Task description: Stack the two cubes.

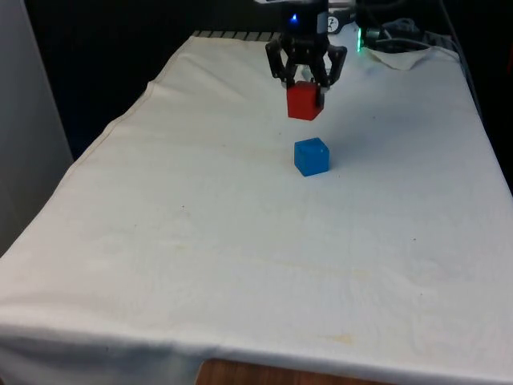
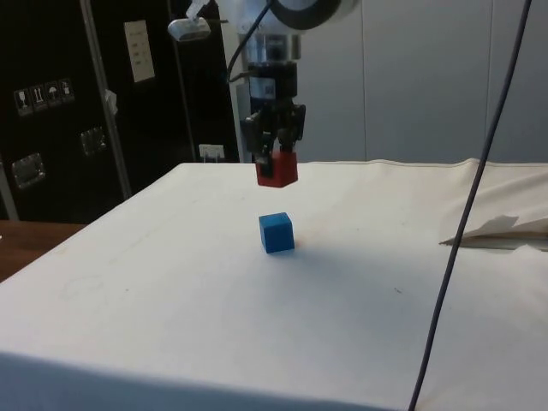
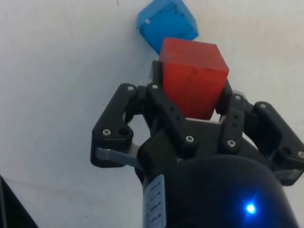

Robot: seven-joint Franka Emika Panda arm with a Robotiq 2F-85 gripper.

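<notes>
A red cube (image 1: 304,101) hangs in the air with my gripper (image 1: 306,83) shut on it. The side view has the red cube (image 2: 277,169) well above the cloth, held by the gripper (image 2: 276,156). A blue cube (image 1: 311,156) rests on the white cloth, a little nearer the camera than the red one and below it. From the side the blue cube (image 2: 276,232) sits almost straight under the red cube. In the wrist view the red cube (image 3: 192,80) is clamped between the black fingers (image 3: 162,107) and partly covers the blue cube (image 3: 164,23).
The white cloth (image 1: 200,241) spreads wide around the cubes. Cables and crumpled cloth (image 1: 401,48) lie at the far end on the front view's right. A dark cable (image 2: 467,214) hangs across the side view. The table's wooden edge (image 1: 264,375) shows at the front.
</notes>
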